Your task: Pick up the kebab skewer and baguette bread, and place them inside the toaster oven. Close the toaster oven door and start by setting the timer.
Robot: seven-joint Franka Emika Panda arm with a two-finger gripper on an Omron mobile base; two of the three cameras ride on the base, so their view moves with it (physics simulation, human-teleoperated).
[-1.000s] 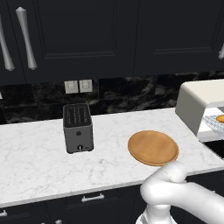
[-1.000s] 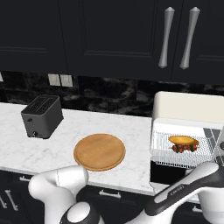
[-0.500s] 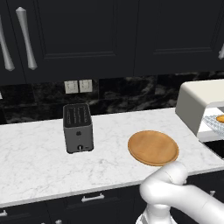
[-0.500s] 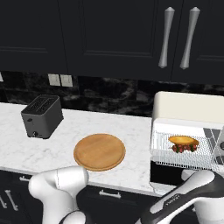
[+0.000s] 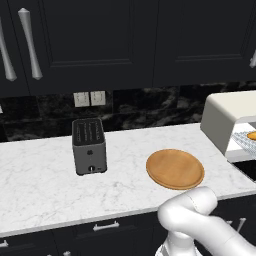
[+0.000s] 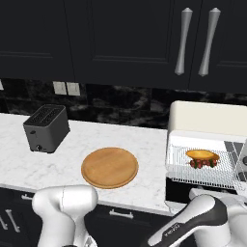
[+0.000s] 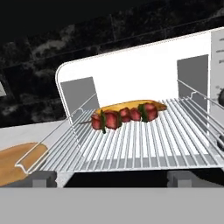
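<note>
The cream-white toaster oven (image 6: 207, 119) stands open at the counter's right end, also seen as toaster oven (image 5: 227, 117) from the other side. On its wire rack (image 7: 131, 144) the kebab skewer (image 7: 121, 117) lies in front of the golden baguette bread (image 7: 131, 105), the two touching. From the right base they appear as skewer (image 6: 202, 163) and baguette (image 6: 201, 154). My gripper (image 7: 113, 179) is open just below the rack's front edge, fingertips (image 7: 43, 178) wide apart and holding nothing. I cannot make out the door panel clearly.
A round wooden plate (image 6: 109, 167) lies bare on the marble counter (image 5: 45, 185), left of the oven. A dark grey slot toaster (image 5: 89, 146) stands farther left. Oven knobs (image 6: 243, 161) sit right of the rack. Dark cabinets hang above.
My arm has sunk lower and drawn back in front of the oven. The skewer, baguette, plate and toaster have not moved.
</note>
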